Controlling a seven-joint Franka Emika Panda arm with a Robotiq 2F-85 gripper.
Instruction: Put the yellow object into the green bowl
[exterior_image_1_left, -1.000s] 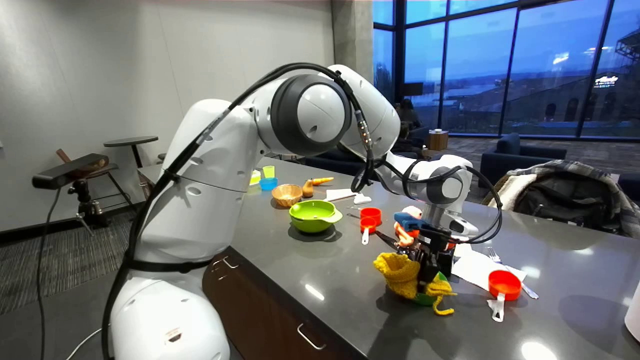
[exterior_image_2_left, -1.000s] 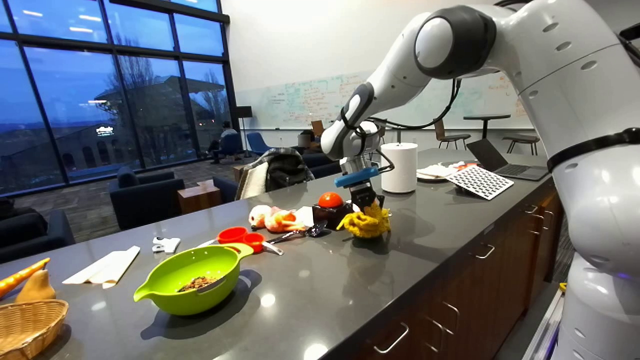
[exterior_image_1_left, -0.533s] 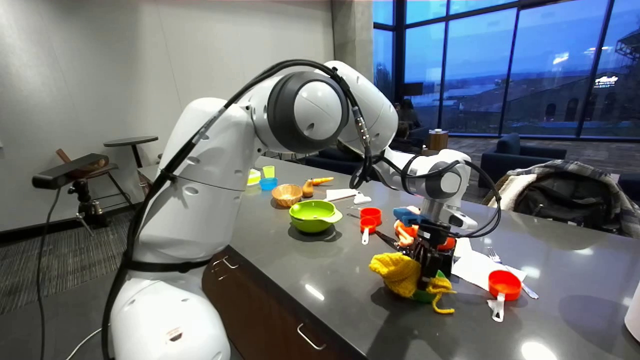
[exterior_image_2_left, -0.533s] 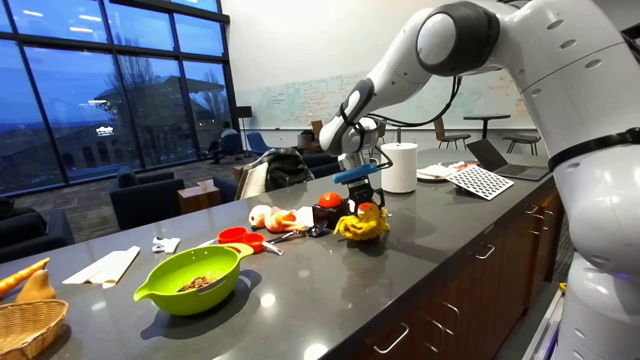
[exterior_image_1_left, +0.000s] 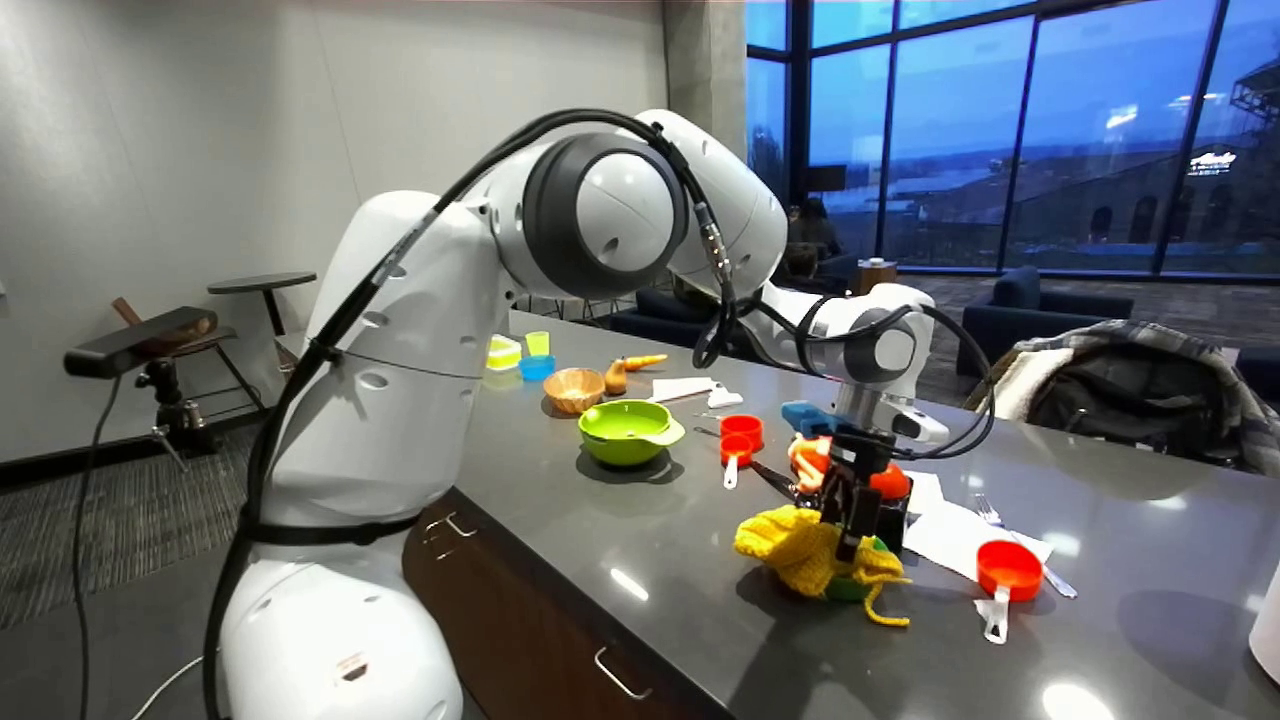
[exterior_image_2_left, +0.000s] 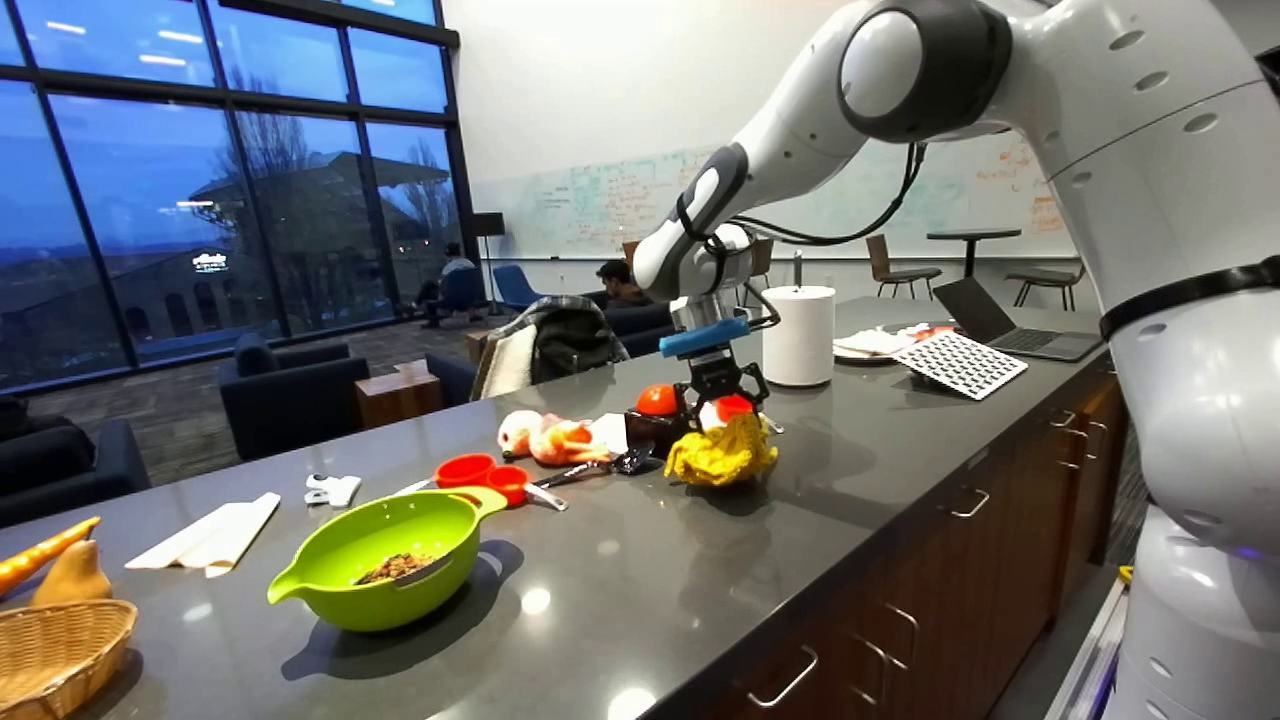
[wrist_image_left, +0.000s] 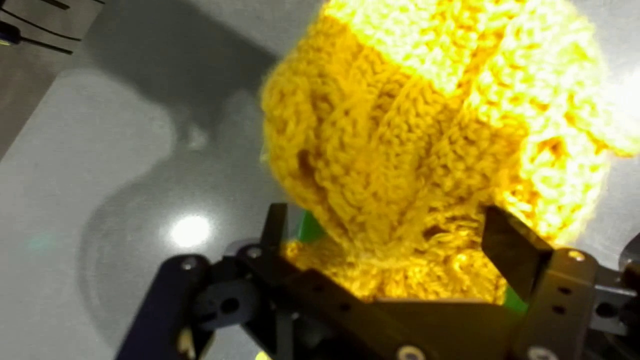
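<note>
The yellow object, a crumpled knitted piece (exterior_image_1_left: 795, 548) (exterior_image_2_left: 722, 455), lies on the dark counter over something green (exterior_image_1_left: 850, 590) whose shape is mostly hidden. My gripper (exterior_image_1_left: 850, 520) (exterior_image_2_left: 726, 408) is right above it, pointing down. In the wrist view the gripper (wrist_image_left: 392, 230) has its fingers wide apart, and the yellow knit (wrist_image_left: 400, 150) fills the space between and beyond them. The right finger (wrist_image_left: 515, 250) overlaps the knit; I cannot tell whether it touches. A lime green bowl (exterior_image_1_left: 622, 452) (exterior_image_2_left: 370, 605) with brown bits inside stands apart on the counter.
Close behind the yellow object is a dark container with a red ball (exterior_image_2_left: 658, 400). Red measuring cups (exterior_image_2_left: 465, 468), a pink-orange toy (exterior_image_2_left: 560, 440) and a dark utensil (exterior_image_2_left: 632, 460) lie toward the bowl. A paper towel roll (exterior_image_2_left: 798, 335) and a wicker basket (exterior_image_2_left: 65, 660) stand farther off.
The fingers have spread from nearly closed on the knit to wide open. My gripper has risen slightly, and the yellow object has sagged and spread a little while staying on the counter.
</note>
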